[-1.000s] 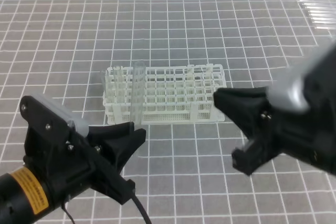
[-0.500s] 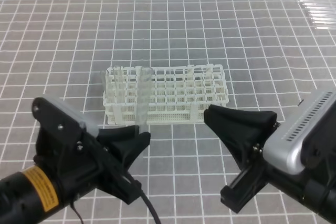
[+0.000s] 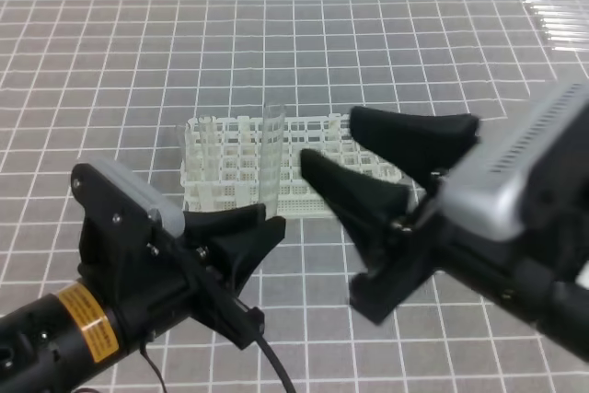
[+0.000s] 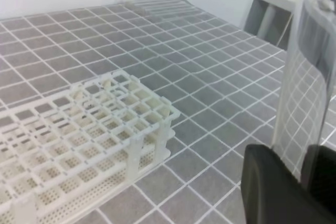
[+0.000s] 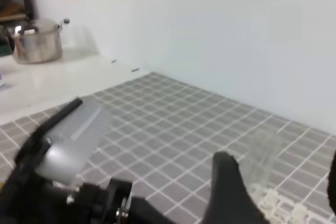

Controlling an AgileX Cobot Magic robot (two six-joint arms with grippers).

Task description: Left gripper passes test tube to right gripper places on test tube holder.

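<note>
holding the test tube [image 3: 272,158] upright by its lower end, seen from the high camera: left gripper [image 3: 247,227] at lower left, fingers clamped narrow on the glass, tube rising in front of the white test tube holder [image 3: 363,158] on the grey gridded table [image 3: 110,89]; right gripper [image 3: 368,158] just right of the tube, jaws spread wide, one finger above and one below, not touching the glass. from the left wrist: tube [image 4: 302,72] standing tall at right, pinched between dark fingers [image 4: 273,187], holder [image 4: 84,135] well apart at left, tray of spare tubes [image 4: 157,6] far back. from the right wrist: blurred black finger [image 5: 228,192] in the foreground, left gripper [image 5: 94,200] low at left, faint clear tube [image 5: 262,153] beyond, metal pot [image 5: 37,40] on a side counter.
</note>
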